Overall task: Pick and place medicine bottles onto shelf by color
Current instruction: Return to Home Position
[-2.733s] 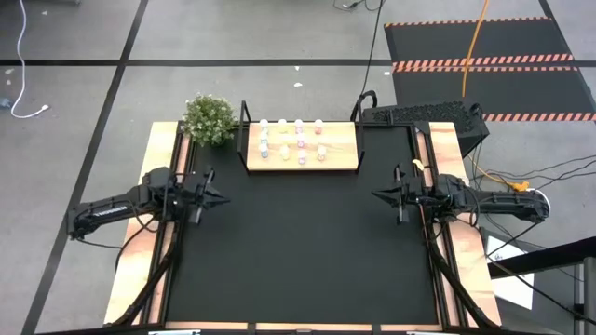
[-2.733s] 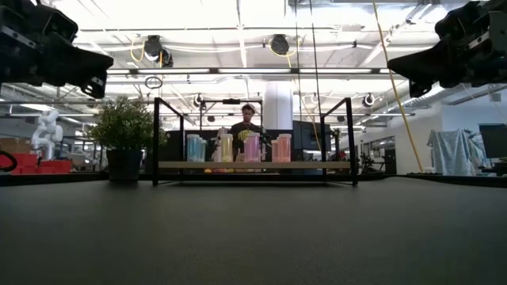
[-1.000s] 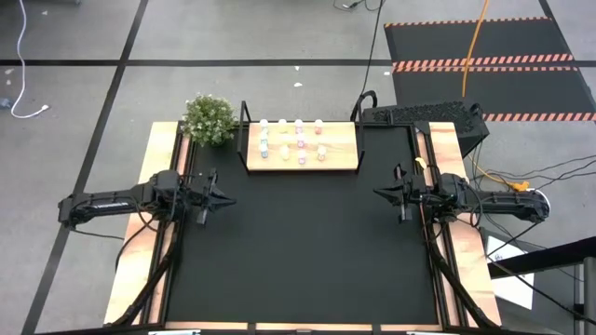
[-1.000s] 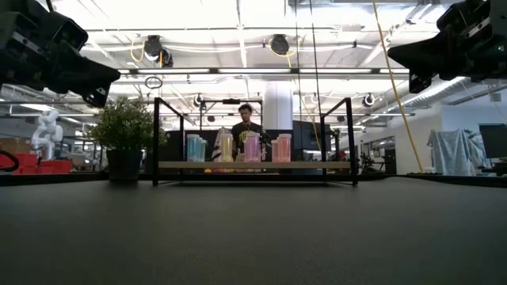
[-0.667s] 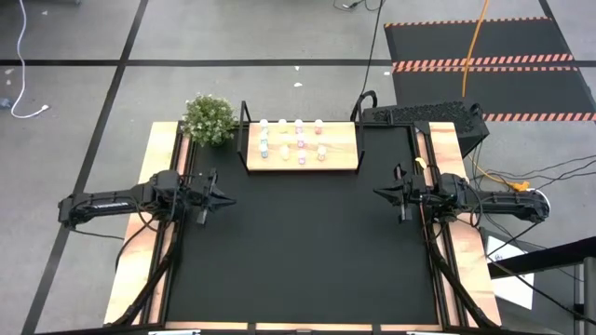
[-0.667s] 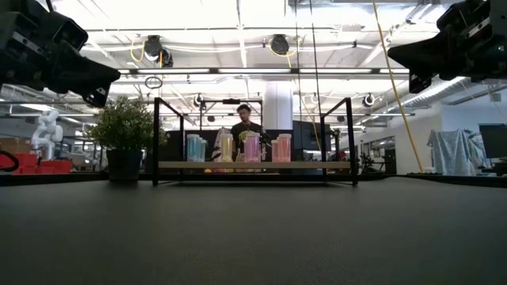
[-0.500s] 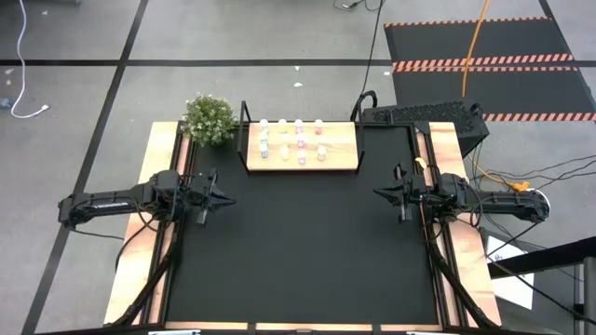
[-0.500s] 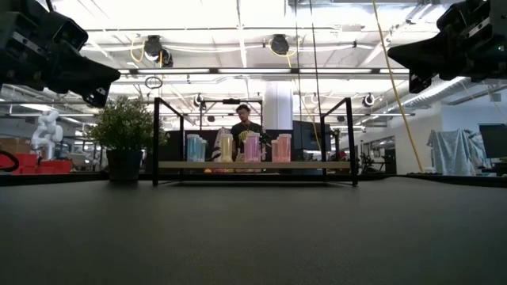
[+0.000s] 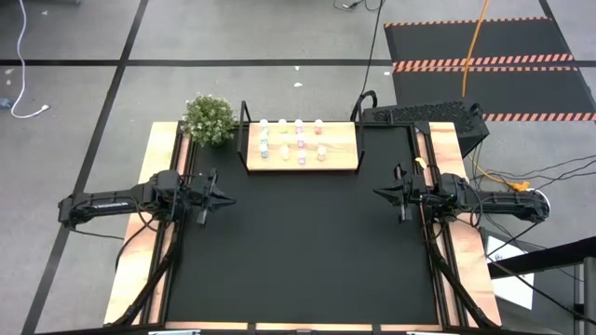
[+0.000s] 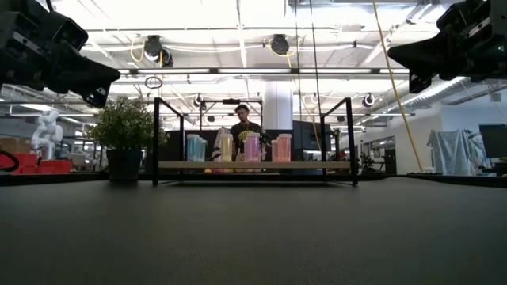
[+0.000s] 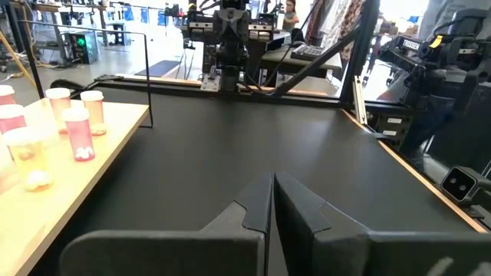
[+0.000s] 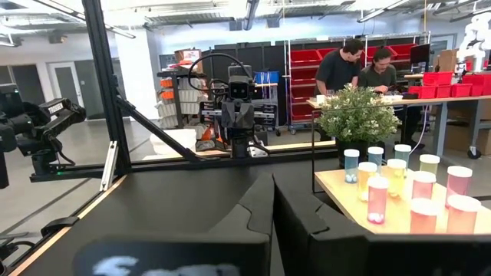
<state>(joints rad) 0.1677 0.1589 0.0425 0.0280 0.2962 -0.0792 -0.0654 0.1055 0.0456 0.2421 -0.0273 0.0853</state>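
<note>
Several medicine bottles (image 9: pixel 291 138) with coloured caps stand upright in colour rows on the shelf (image 9: pixel 345 154), a light wooden board with black uprights at the table's far middle; the low view shows blue, yellow, pink and orange bottles (image 10: pixel 238 148). My left gripper (image 9: pixel 227 198) is shut and level at the table's left edge, empty. My right gripper (image 9: pixel 377 194) is shut at the right edge, also empty. In the wrist views the shut fingertips (image 11: pixel 273 184) (image 12: pixel 272 184) point across the bare mat.
A green bushy plant (image 9: pixel 209 118) stands at the far left corner beside the shelf. Pale wooden strips (image 9: pixel 149 242) line the table's left and right sides. The black mat (image 9: pixel 298 251) between the arms is bare. People (image 12: pixel 357 69) are in the room beyond.
</note>
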